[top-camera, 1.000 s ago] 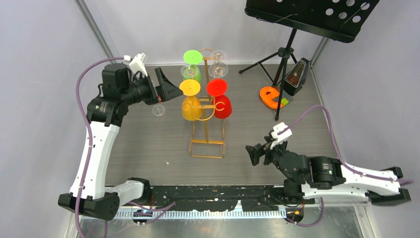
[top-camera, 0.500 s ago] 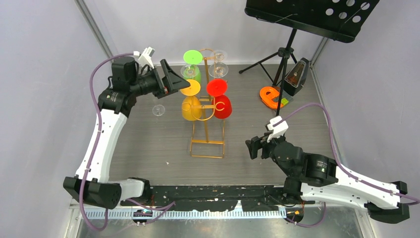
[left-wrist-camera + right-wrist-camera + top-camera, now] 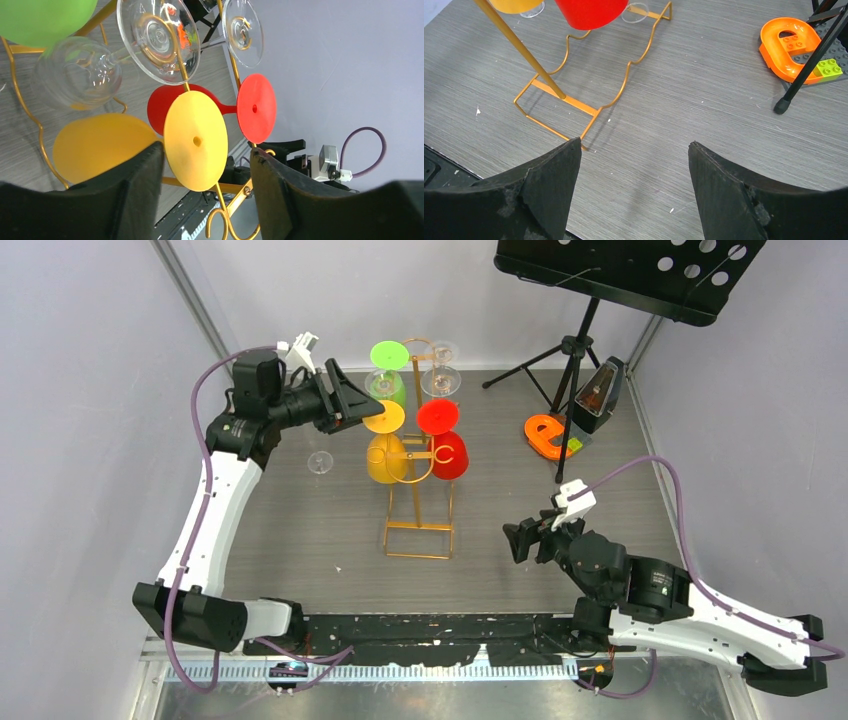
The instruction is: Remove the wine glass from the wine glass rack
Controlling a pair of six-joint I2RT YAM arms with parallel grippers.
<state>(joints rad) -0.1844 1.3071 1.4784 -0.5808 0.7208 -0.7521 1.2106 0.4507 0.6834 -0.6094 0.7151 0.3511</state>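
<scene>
The gold wire wine glass rack (image 3: 420, 502) stands mid-table with its rectangular base (image 3: 555, 107) toward me. Hanging on it are a yellow glass (image 3: 384, 452), a red glass (image 3: 444, 444), a green glass (image 3: 387, 370) and clear glasses (image 3: 440, 368). My left gripper (image 3: 358, 406) is open, just left of the yellow glass's foot. In the left wrist view the yellow foot disc (image 3: 196, 141) lies between the spread fingers (image 3: 135, 187), with the red foot (image 3: 256, 108) and clear glasses (image 3: 157, 39) beyond. My right gripper (image 3: 515, 540) is open and empty, low at the rack's right.
A clear glass (image 3: 320, 462) stands on the table left of the rack. A black tripod music stand (image 3: 590, 320), a black metronome (image 3: 600, 392) and an orange toy piece (image 3: 548, 434) sit at the back right. Grey walls close in both sides.
My left gripper has moved a little right and back, closer to the yellow glass's foot. My right arm has shifted slightly to the right and back.
</scene>
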